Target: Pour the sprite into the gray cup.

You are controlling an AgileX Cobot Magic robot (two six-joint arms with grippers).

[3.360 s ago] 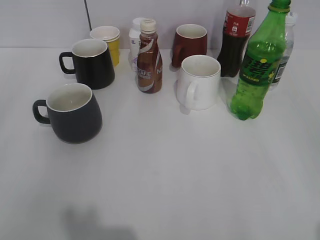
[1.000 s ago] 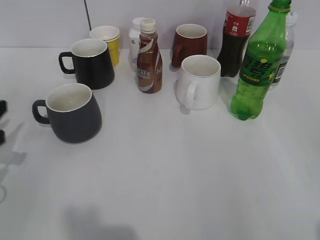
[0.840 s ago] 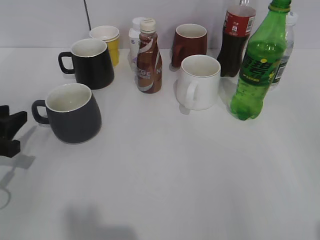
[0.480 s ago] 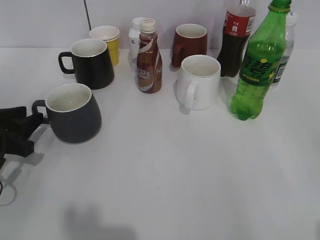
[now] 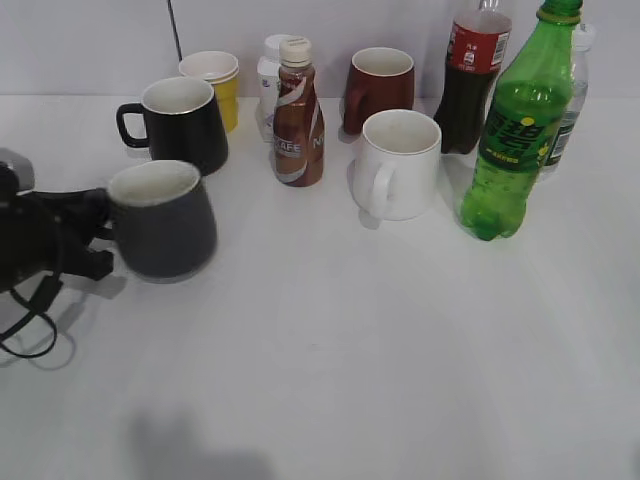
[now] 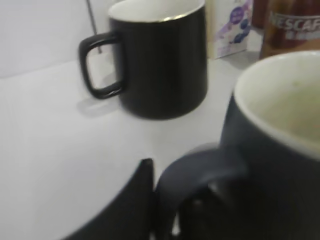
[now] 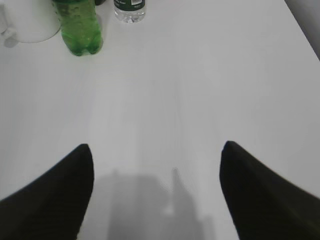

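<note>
Here the task stands at an early stage: nothing has been poured, and the tall translucent green plastic sprite bottle [image 5: 520,125] stands upright and capped on the white worktop [image 5: 380,350], untouched. The left gripper [image 5: 95,235] is at the loop handle of the dark gray matte cup [image 5: 163,220]; in the left wrist view one dark finger [image 6: 135,200] lies just beside the handle [image 6: 200,175], and the fingers pinch the handle. The right gripper [image 7: 157,200] hangs over bare worktop with its fingers spread wide and nothing between them, the bottle well ahead of it.

Taking the glossy white mug [image 5: 397,165] as landmark: the gray cup stands well to its left and slightly nearer the camera; the sprite bottle stands just to its right, in front of a dark cola bottle with red label [image 5: 472,75].

The gray cup is wider at the base, cream-white inside, and appears empty. The bottle holds clear liquid.

Remaining, by judgement: seat the cup, grasp the bottle, uncap if needed, tilt and pour.
</note>
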